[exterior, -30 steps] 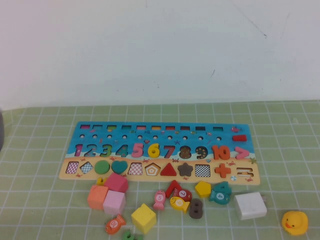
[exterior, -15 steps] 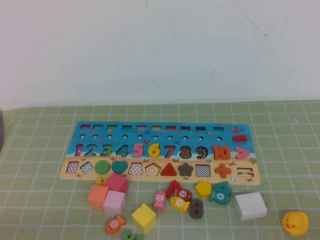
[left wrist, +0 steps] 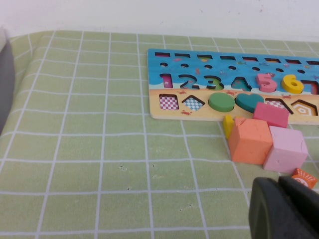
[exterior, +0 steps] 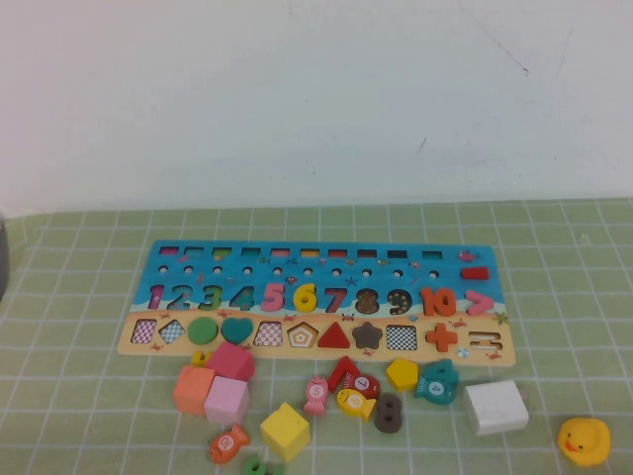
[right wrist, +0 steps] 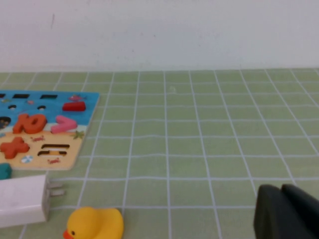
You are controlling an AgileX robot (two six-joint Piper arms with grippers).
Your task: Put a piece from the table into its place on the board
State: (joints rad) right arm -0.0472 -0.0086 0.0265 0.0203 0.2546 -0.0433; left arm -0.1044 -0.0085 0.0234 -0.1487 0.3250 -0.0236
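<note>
The board (exterior: 148, 265) lies across the middle of the green checked cloth, with coloured numerals 1 to 10 on its blue top. The yellow "6" (exterior: 305, 295) sits in its slot on the board between the pink 5 and the 7; it also shows in the left wrist view (left wrist: 293, 83). Neither gripper shows in the high view. My left gripper (left wrist: 280, 199) is shut and empty, raised well above the table. My right gripper (right wrist: 282, 204) is shut and empty over bare cloth, to the right of the board (right wrist: 75, 154).
Loose pieces lie in front of the board: orange cube (exterior: 193, 389), pink cubes (exterior: 227, 399), yellow cube (exterior: 285, 431), yellow pentagon (exterior: 401, 373), fish pieces, brown 8 (exterior: 387, 413). A white charger (exterior: 496, 407) and yellow duck (exterior: 583, 439) sit at front right.
</note>
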